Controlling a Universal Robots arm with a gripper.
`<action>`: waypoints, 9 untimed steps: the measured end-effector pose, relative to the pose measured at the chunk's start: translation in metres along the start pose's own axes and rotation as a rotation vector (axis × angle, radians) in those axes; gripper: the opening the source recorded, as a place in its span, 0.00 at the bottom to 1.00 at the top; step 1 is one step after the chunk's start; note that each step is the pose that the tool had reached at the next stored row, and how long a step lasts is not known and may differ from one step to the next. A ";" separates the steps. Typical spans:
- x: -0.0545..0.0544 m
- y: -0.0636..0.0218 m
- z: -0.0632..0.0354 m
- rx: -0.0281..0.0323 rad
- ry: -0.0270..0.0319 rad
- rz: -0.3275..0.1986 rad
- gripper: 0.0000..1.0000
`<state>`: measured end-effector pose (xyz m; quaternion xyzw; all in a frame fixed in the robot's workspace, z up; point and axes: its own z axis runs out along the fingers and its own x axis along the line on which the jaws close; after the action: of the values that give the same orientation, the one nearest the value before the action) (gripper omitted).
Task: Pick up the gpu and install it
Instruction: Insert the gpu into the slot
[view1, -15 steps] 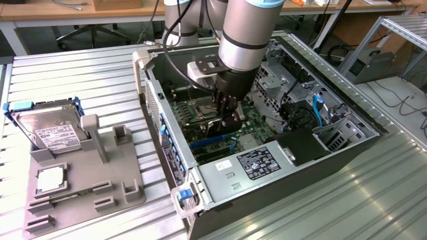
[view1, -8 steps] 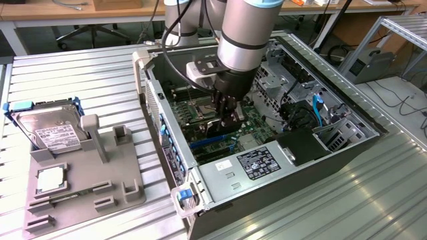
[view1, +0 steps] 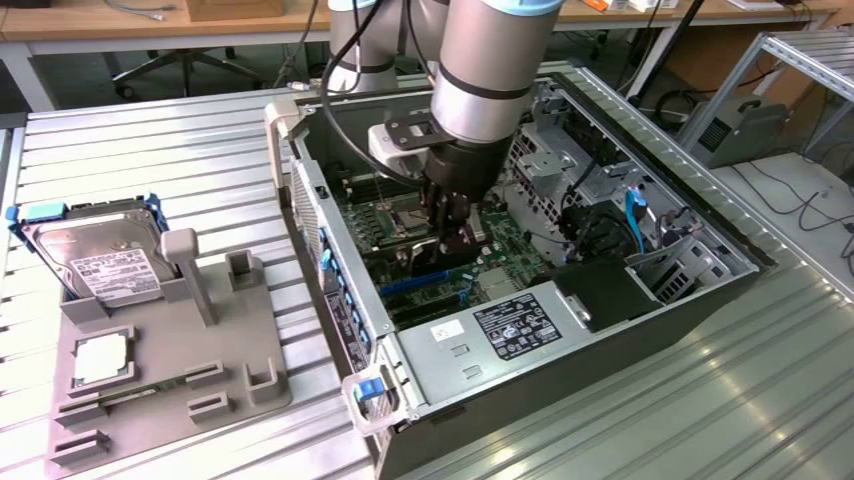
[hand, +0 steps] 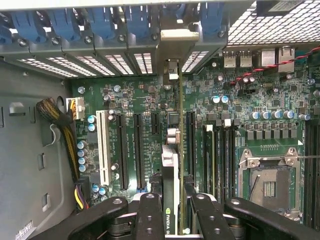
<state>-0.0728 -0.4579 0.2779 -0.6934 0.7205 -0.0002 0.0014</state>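
Open computer case on the surface, motherboard inside. gpu stands on edge over the motherboard, straight below the tool, which is clamped on its upper edge. Card's long axis runs parallel to the black expansion slots, lined up between two. Seated or not: can't tell.

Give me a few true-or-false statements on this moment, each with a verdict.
1. The gripper grips the gpu edge-on above the motherboard. True.
2. The hard drive lies inside the computer case. False: it stands on the grey fixture outside the case.
3. The CPU socket is empty. True.
4. The small silver chip is mounted on the motherboard. False: it rests on the fixture.
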 end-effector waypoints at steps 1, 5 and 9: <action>0.000 0.0001 0.0000 0.0000 0.0000 0.000 0.27; 0.000 0.0004 0.0014 0.0001 -0.0001 0.000 0.27; 0.000 0.0005 0.0027 0.0000 0.0000 0.000 0.27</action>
<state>-0.0733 -0.4579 0.2752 -0.6934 0.7205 -0.0002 0.0015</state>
